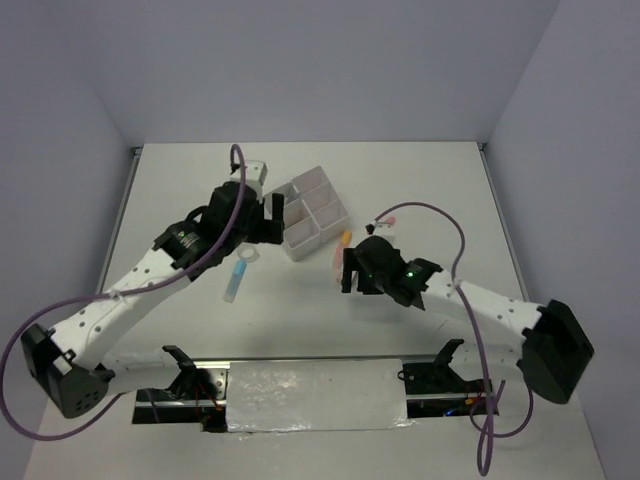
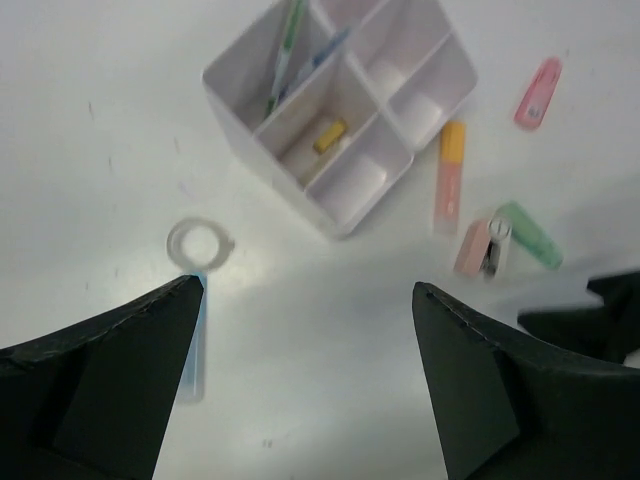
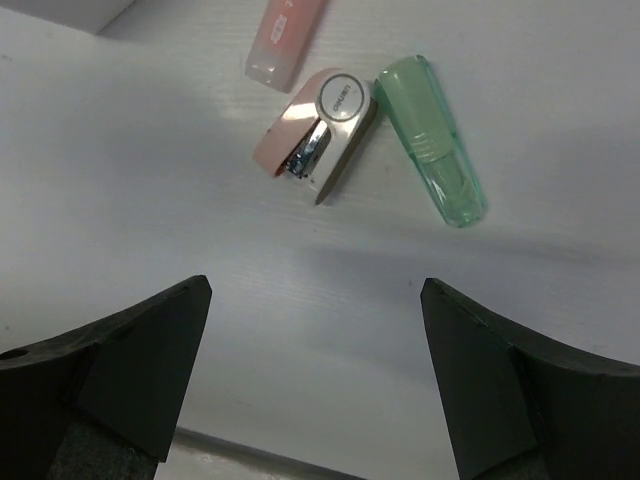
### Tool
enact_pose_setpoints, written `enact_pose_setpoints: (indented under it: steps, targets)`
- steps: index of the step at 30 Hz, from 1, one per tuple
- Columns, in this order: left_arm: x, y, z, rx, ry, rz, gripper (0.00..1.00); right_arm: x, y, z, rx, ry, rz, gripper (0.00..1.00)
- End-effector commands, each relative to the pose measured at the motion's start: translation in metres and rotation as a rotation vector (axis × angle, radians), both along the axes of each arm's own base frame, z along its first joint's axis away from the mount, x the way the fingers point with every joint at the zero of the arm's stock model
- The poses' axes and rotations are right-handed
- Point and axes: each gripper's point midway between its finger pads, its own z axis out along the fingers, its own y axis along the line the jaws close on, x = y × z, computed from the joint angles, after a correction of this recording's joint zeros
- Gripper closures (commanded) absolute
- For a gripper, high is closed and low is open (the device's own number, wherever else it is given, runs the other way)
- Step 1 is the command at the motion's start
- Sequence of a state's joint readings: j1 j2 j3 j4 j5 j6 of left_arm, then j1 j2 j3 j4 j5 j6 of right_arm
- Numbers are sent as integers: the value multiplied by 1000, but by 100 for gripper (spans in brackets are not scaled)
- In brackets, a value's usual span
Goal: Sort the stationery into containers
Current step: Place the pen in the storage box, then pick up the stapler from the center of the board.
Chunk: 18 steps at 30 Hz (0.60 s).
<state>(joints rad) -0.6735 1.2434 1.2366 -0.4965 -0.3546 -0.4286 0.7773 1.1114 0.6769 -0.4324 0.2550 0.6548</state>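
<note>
The white-grey organiser (image 1: 313,212) stands mid-table; in the left wrist view (image 2: 340,110) one compartment holds thin green and blue pens (image 2: 285,55) and another a yellow piece (image 2: 330,137). A clear tape ring (image 2: 198,243) and a blue piece (image 2: 195,335) lie to its left. An orange-pink highlighter (image 2: 450,175), a small pink stapler (image 3: 320,135), a green piece (image 3: 432,155) and a pink piece (image 2: 537,92) lie to its right. My left gripper (image 1: 272,215) is open and empty beside the organiser's left side. My right gripper (image 3: 316,285) is open and empty just short of the stapler.
Grey walls close in the table on three sides. The arm bases and a black rail with cables run along the near edge (image 1: 320,395). A purple cable loops off each arm.
</note>
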Motion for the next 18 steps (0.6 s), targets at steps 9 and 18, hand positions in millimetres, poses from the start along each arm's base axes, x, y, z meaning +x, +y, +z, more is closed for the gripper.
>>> enact_pose_setpoints:
  steps: [9, 18]
  targets:
    - [-111, 16, -49, -70, 105, -287, 1, 52, 32, -22, -141, 15, -210, 16]
    - [-108, 14, -60, -37, 147, -293, 1, 61, 43, -43, -224, 26, -273, 30]
